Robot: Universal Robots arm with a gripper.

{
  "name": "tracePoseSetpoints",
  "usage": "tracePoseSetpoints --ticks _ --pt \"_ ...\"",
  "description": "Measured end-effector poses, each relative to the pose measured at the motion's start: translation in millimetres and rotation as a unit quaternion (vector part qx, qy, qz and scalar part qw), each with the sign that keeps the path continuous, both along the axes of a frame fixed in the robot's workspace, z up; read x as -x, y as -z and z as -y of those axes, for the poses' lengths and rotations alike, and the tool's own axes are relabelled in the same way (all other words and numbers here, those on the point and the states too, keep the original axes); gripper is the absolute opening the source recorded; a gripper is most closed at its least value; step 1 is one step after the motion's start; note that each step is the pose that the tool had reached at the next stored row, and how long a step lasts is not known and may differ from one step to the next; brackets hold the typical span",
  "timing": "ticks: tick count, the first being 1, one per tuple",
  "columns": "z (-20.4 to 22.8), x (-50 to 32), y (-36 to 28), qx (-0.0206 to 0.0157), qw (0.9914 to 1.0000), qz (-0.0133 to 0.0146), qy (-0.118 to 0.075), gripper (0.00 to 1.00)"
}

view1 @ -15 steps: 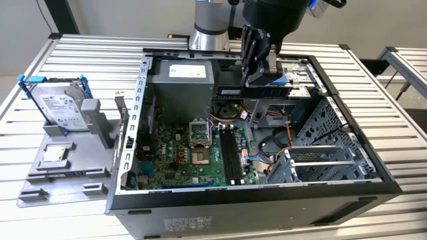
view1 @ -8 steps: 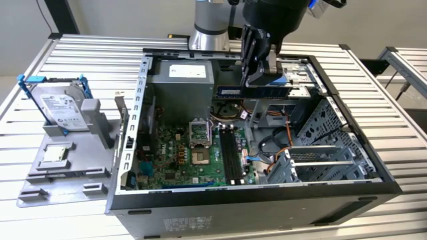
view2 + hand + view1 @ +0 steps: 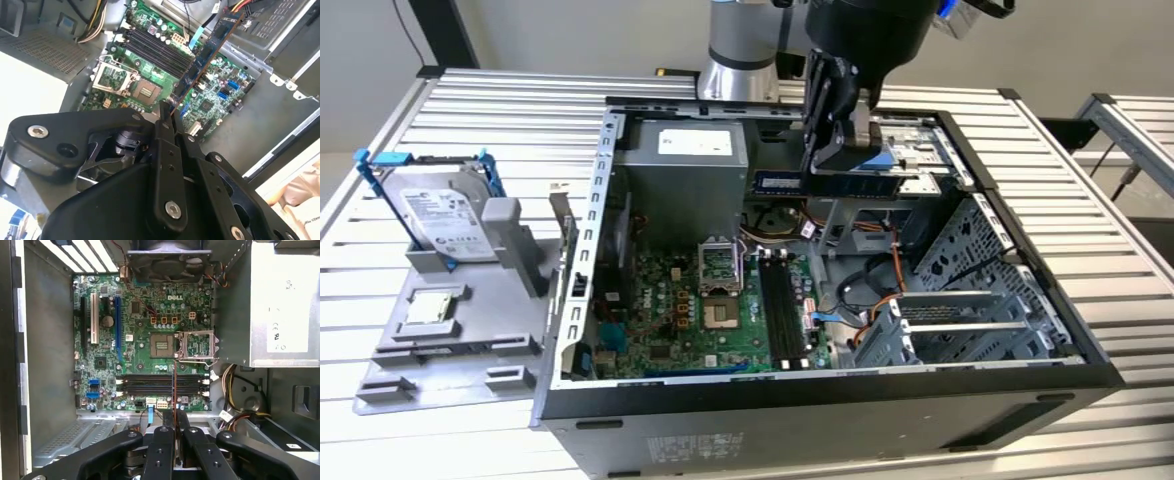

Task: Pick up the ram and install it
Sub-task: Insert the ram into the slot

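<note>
**Ram gripped, held above the open case**

Starting from the exterior view's left, I see the slatted table (image 3: 494, 110). On it a silver hard drive (image 3: 447, 218) with blue rails stands in a grey holder (image 3: 447, 345), well apart from the work. Next comes the open computer case (image 3: 580, 300). Its grey power supply (image 3: 683, 170) is at the back and the green motherboard (image 3: 687, 310) lies on the floor of the case. The black memory slots (image 3: 782, 300) run along the board's edge toward the exterior view's right.

Above that part of the case my hand (image 3: 847, 165) hangs from the arm, closed on the ram (image 3: 781, 181). The blue stick sits level between the fingers, and its white-labelled end pokes out toward the power supply. It is up in the air, clear of the slots and the board below.

In the second wrist view the hand (image 3: 168, 117) pinches one long edge of the ram (image 3: 210, 55), and the stick's blue face reaches out over the motherboard (image 3: 150, 75). In the first wrist view the hand (image 3: 175, 422) shows the ram (image 3: 174, 390) edge-on. There it is a thin line passing in front of the memory slots (image 3: 150, 383), with the processor socket (image 3: 162, 346) beyond it.

Furthest to the exterior view's right is the perforated drive cage (image 3: 974, 265).
</note>
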State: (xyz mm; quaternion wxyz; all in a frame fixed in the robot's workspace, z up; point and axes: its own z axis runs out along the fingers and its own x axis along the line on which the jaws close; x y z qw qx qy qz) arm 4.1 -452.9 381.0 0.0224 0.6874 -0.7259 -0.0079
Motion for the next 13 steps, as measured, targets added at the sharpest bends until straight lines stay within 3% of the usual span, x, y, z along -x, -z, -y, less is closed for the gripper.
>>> tracePoseSetpoints --ticks 3,7,13 --pt "0.0 0.0 0.0 0.0 0.99983 0.0 0.019 0.0" --pt "0.0 0.0 0.0 0.0 0.99891 0.0 0.047 0.0" --pt "0.0 0.0 0.0 0.0 0.99806 0.0 0.062 0.0"
